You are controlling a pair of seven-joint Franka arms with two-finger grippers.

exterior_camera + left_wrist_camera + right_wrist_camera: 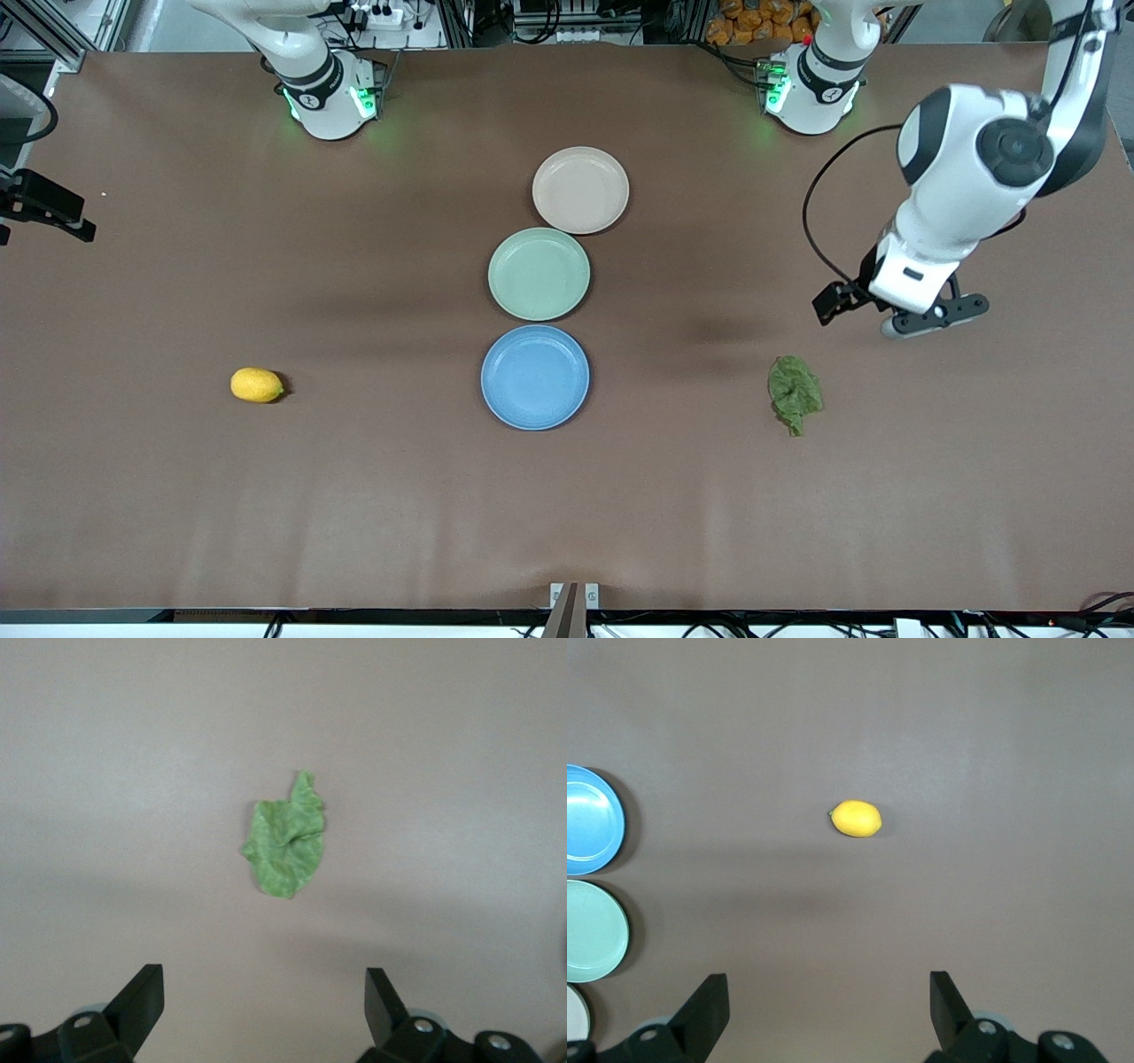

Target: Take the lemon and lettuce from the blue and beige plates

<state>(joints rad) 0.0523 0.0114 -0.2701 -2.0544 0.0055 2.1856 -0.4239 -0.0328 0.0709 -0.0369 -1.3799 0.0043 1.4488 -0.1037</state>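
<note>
The lemon [257, 385] lies on the bare brown table toward the right arm's end, level with the blue plate [535, 377]. The lettuce [795, 394] lies flat on the table toward the left arm's end. Both the blue plate and the beige plate [580, 190] hold nothing. My left gripper [921, 319] hangs high over the table beside the lettuce; its wrist view shows the lettuce [286, 843] below and the left gripper [264, 992] open and empty. In its own wrist view my right gripper [829, 992] is open, high above the lemon [856, 819]; the front view shows it at the left edge.
A pale green plate [539, 273] sits between the beige and blue plates, all three in a row at mid-table. The right wrist view catches the blue plate [589, 819] and the green plate [594, 930] at its edge. My black right gripper juts in at the right arm's end.
</note>
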